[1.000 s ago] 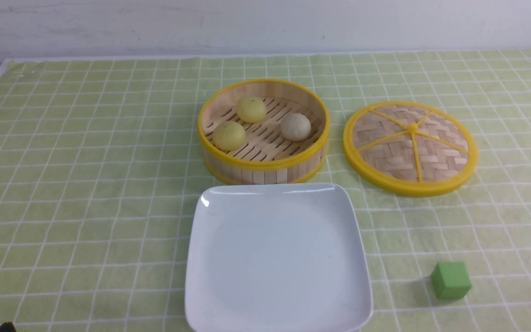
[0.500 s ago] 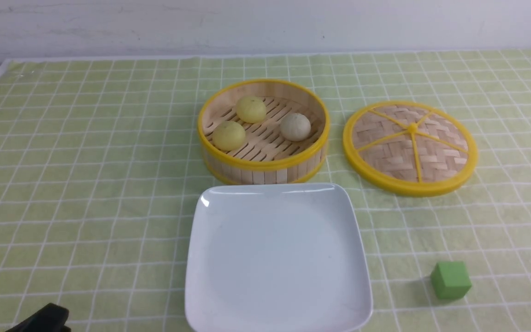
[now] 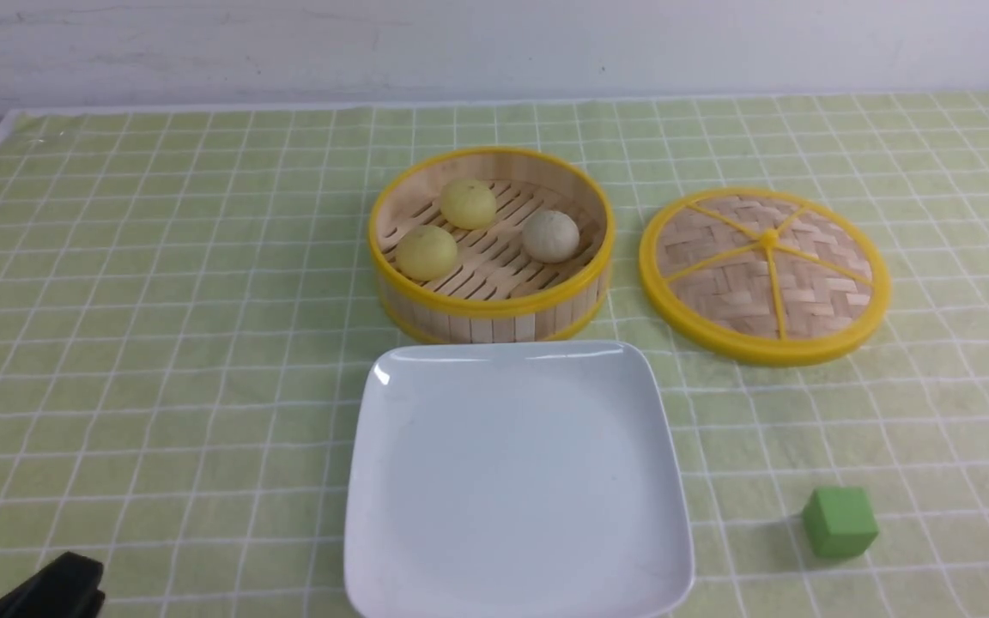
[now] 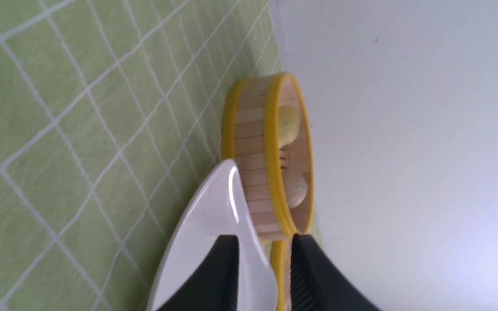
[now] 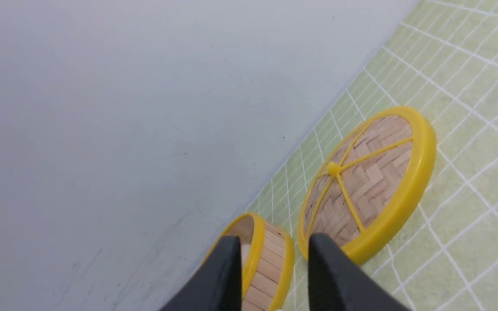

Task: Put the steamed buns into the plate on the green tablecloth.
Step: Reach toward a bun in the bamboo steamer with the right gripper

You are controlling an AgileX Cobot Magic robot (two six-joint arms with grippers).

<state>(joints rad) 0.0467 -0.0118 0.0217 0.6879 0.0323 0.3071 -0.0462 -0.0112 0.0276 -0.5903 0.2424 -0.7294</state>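
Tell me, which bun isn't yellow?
The greyish-beige bun on the right side of the basket. The front bun and the back bun are both pale yellow.

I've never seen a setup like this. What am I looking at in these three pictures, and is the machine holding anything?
It is a robot with two arms, each ending in a two-fingered gripper. The wide picture comes from a camera between the arms, looking forward over a green tablecloth. On it stand a bamboo steamer basket with three steamed buns inside, its woven lid lying beside it, a white plate with nothing on it, and a green cube. The other two pictures come from cameras on the wrists: the dark prongs are the left gripper and the right gripper. Both are open, holding nothing.
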